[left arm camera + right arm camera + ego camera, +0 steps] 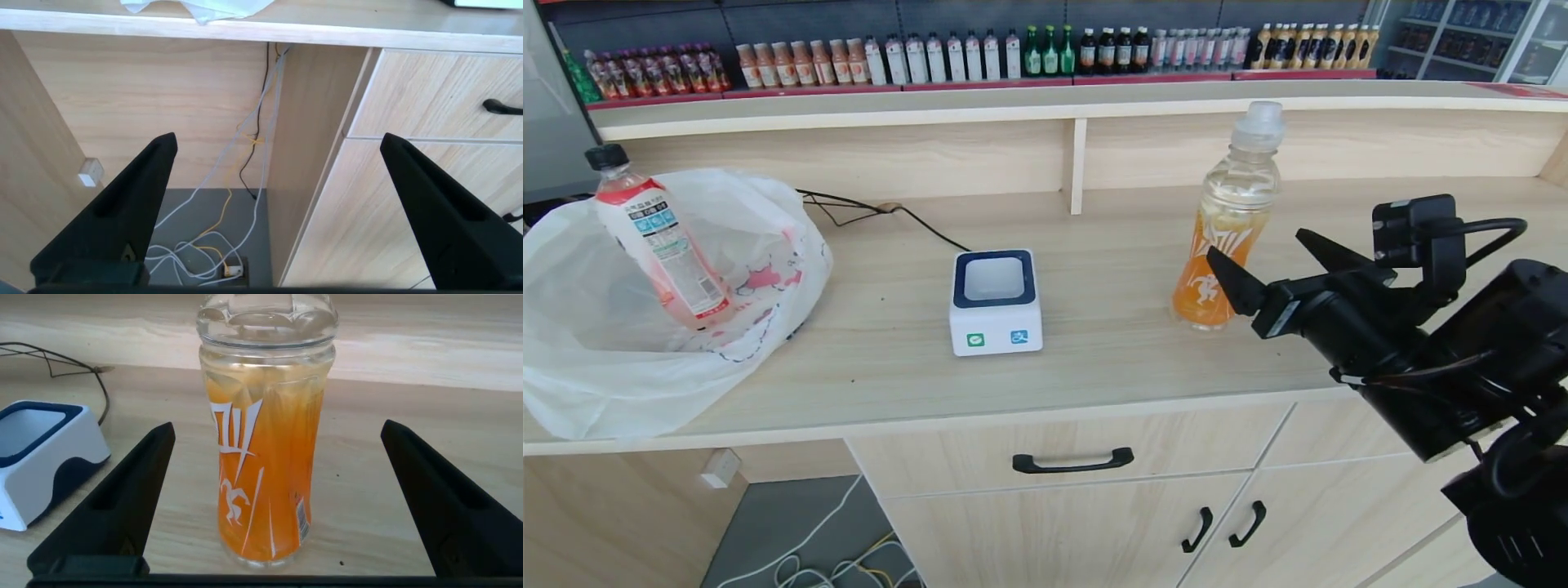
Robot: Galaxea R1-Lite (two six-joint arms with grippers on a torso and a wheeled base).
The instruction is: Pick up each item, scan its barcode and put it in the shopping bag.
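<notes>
My right claw (1258, 245) hangs released at the right end of the desk (1094, 269), fingers spread wide and holding nothing. The orange bottle (1229, 220) stands upright just ahead of their tips. From the head camera I see its whole height, pale cap on top, clear above and orange below, and the nearer finger crosses its lower part. The right wrist camera brings the bottle (265, 457) in close. It stands between the two dark fingers (122, 506) of that claw (278, 429), with bare wood on either side and no contact that I can make out.

The white scanner (996, 302) sits mid-desk, well apart from the bottle, its blue-rimmed window facing up. A black cable (882, 211) runs from it toward the back panel. The right wrist camera catches one corner of the scanner (41, 465) beside the bottle.

At the desk's left end the white shopping bag (645, 327) lies open, and a pink bottle (658, 237) with a black cap leans inside it.

My left claw (278, 139) is also released and empty. It is in front of the desk, higher than the desktop, facing the open bay under the top. Loose cables (204, 245) lie on the floor there, a drawer handle (502, 106) shows beside the bay, and a fold of the bag (204, 6) hangs over the edge above.
</notes>
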